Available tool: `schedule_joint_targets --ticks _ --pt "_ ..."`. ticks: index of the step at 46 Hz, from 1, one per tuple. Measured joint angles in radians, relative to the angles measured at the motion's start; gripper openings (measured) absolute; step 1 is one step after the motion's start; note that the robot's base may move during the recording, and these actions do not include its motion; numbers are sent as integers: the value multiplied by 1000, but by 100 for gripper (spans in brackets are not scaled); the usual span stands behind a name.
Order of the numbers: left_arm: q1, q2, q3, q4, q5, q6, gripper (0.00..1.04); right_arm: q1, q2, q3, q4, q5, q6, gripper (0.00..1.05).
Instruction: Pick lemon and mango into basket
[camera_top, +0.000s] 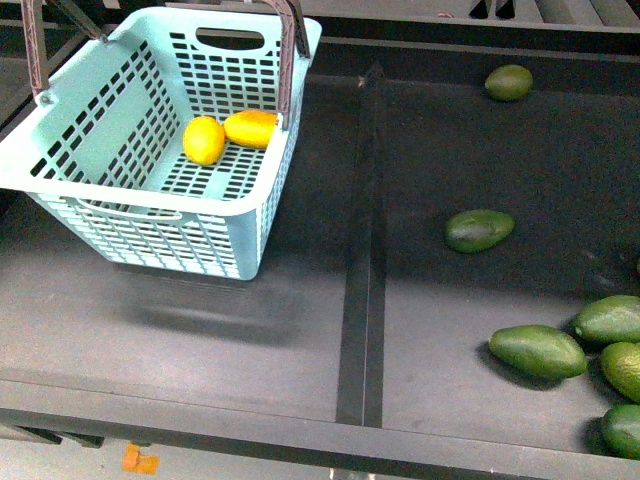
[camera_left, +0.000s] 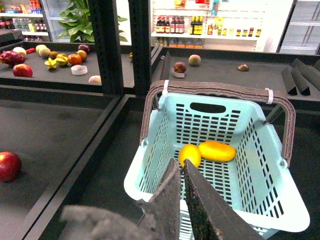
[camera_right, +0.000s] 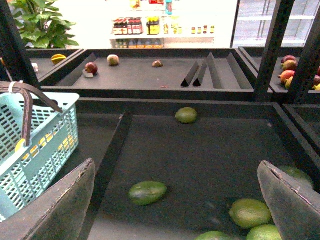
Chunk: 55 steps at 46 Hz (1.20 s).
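Note:
The light teal basket (camera_top: 150, 240) hangs tilted a little above the left tray, with its shadow under it. The yellow lemon (camera_top: 204, 140) and the orange-yellow mango (camera_top: 251, 128) lie side by side on its floor. In the left wrist view my left gripper (camera_left: 181, 161) is shut above the near rim of the basket (camera_left: 280, 220), with the lemon (camera_left: 190, 155) and mango (camera_left: 216, 151) just beyond its tips; the gripped part is hidden. My right gripper (camera_right: 176, 165) is open and empty over the right tray, with the basket (camera_right: 45, 145) to its side.
Several dark green oval fruits lie in the right tray, one in the middle (camera_top: 480, 230), one at the back (camera_top: 509, 82) and a group at the front right (camera_top: 537, 351). A raised black divider (camera_top: 362, 300) separates the trays. Black shelf posts (camera_left: 107, 45) stand behind the basket.

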Motion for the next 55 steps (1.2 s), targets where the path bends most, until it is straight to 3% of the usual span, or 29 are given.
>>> schedule_joint_targets --ticks 23,55 --pt "0 -468 -36 -407 0 1 4 0 0 0 0 0 0 96" --pt "0 -766 -36 -700 0 1 4 0 0 0 0 0 0 96"
